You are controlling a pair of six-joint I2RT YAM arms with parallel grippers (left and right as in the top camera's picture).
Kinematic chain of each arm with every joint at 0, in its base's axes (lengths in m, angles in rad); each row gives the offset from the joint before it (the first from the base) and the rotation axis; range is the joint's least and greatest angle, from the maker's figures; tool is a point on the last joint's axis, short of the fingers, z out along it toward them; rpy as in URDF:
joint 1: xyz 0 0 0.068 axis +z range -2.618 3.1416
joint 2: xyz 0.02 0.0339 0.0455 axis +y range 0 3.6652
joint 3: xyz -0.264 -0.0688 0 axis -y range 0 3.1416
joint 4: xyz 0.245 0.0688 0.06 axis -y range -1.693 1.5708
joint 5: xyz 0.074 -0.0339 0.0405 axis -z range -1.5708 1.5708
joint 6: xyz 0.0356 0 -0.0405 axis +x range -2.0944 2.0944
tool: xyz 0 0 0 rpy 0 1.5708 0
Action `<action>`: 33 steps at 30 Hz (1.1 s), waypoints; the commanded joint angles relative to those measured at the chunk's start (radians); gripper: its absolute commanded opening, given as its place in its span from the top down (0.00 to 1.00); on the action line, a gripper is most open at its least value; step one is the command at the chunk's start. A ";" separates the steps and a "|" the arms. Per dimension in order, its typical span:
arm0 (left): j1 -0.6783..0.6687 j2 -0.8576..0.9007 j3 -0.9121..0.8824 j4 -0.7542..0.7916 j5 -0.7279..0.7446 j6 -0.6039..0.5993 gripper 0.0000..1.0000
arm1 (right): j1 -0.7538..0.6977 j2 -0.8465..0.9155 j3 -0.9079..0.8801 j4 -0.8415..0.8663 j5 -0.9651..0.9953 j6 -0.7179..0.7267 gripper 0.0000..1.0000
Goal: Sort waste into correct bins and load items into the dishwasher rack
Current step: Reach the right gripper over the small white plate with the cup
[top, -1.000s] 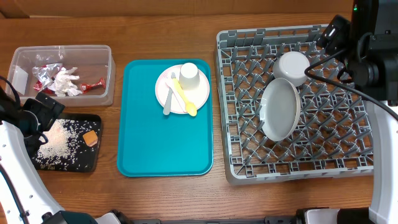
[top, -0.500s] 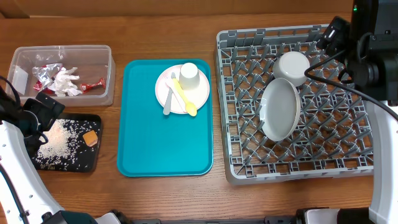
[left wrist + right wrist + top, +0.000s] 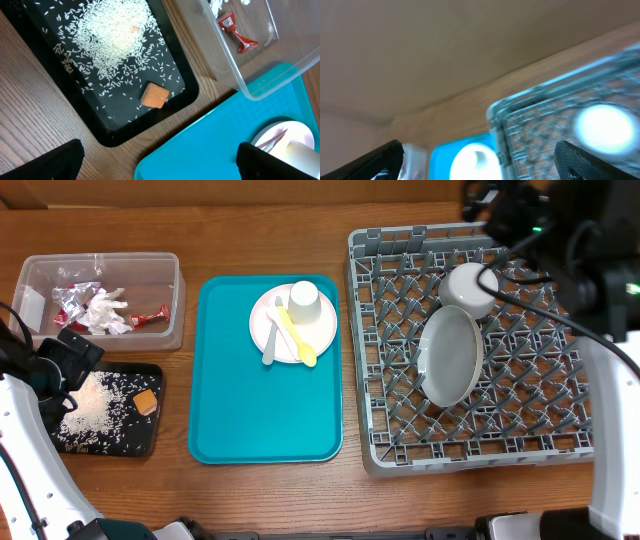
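Across the desk (image 3: 270, 490), waste (image 3: 100, 310) is lying binned; pink plate (image 3: 325, 330), cup (image 3: 303, 298), spoon (image 3: 297, 338) are waiting unracked. Left tool (image 3: 159, 162), right tool (image 3: 480, 162) are gaping wide.

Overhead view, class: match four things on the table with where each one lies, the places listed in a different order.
Things:
1. cube
2. napkin
3. spoon
4. grey plate

Places:
A. in the rack
B. on the pink plate
C. on the black tray
D. in the tub

Pairs: 1-C, 2-D, 3-B, 4-A
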 commanded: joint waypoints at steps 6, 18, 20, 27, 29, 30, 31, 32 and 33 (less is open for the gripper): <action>0.003 0.003 -0.008 0.004 0.003 0.023 0.00 | 0.251 0.190 0.014 0.046 0.034 -0.162 0.00; 0.003 0.003 -0.008 0.004 0.003 0.023 0.00 | 0.508 0.503 0.014 0.147 0.402 -0.190 0.00; 0.003 0.003 -0.007 0.004 0.003 0.023 0.00 | 0.517 0.546 0.014 0.162 0.405 -0.189 0.00; 0.003 0.003 -0.008 0.004 0.003 0.023 0.00 | 0.519 0.634 0.014 0.210 0.404 -0.183 0.00; 0.003 0.003 -0.008 0.004 0.003 0.023 0.00 | 0.519 0.653 0.014 0.221 0.400 -0.183 0.00; 0.003 0.003 -0.007 0.004 0.003 0.023 0.00 | 0.519 0.661 0.014 0.224 0.396 -0.183 0.00; 0.003 0.003 -0.008 0.004 0.003 0.023 0.00 | 0.519 0.673 0.014 0.227 0.393 -0.183 0.00; 0.003 0.003 -0.008 0.004 0.003 0.022 0.00 | 0.519 0.685 0.014 0.227 0.392 -0.182 0.00; 0.003 0.003 -0.007 0.004 0.003 0.023 0.00 | 0.520 0.691 0.014 0.227 0.388 -0.183 0.00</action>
